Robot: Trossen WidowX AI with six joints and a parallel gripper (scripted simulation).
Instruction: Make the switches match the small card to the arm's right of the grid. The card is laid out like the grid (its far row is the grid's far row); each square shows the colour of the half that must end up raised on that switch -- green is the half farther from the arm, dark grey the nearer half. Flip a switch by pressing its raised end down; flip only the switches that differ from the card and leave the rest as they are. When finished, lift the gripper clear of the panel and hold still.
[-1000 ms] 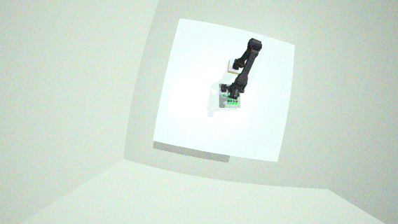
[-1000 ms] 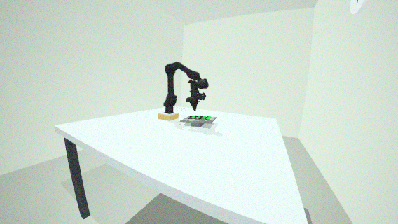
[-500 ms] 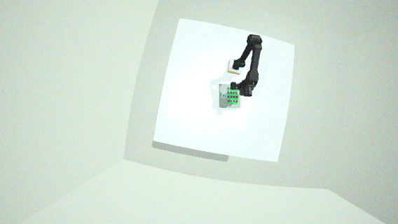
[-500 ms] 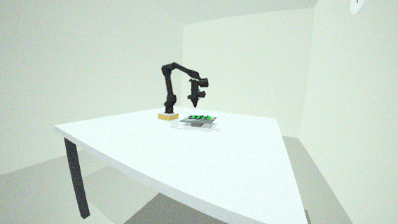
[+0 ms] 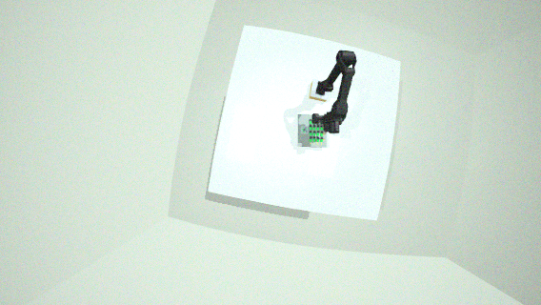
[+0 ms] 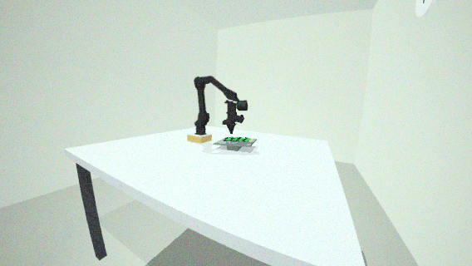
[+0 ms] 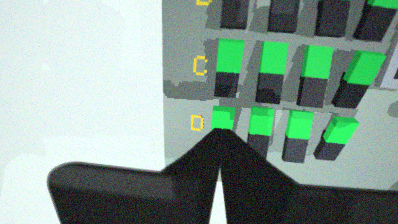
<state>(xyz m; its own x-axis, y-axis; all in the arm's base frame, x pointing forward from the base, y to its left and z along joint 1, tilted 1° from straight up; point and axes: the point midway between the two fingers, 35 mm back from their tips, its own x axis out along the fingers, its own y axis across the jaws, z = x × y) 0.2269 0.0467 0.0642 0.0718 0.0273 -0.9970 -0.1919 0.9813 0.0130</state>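
The grey switch panel (image 5: 303, 139) (image 6: 220, 142) (image 7: 180, 30) bears rows of green and dark switches. My gripper (image 6: 231, 132) (image 7: 221, 136) is shut and empty, low over row D. In the wrist view its tips cover the dark near half of the leftmost D switch (image 7: 223, 117); its green half shows. The other D switches show green far halves and dark near halves, as do all in row C, such as its leftmost switch (image 7: 230, 57). Which halves are raised is hard to tell. Touching is unclear. The card (image 5: 304, 129) is only a sliver in the wrist view.
The panel stands on the white table (image 5: 267, 167) (image 6: 266, 187). The arm's base block (image 6: 199, 138) is beside the panel. Row B (image 7: 283, 15) is cut off at the top of the wrist view, and the row beyond it is out of that view.
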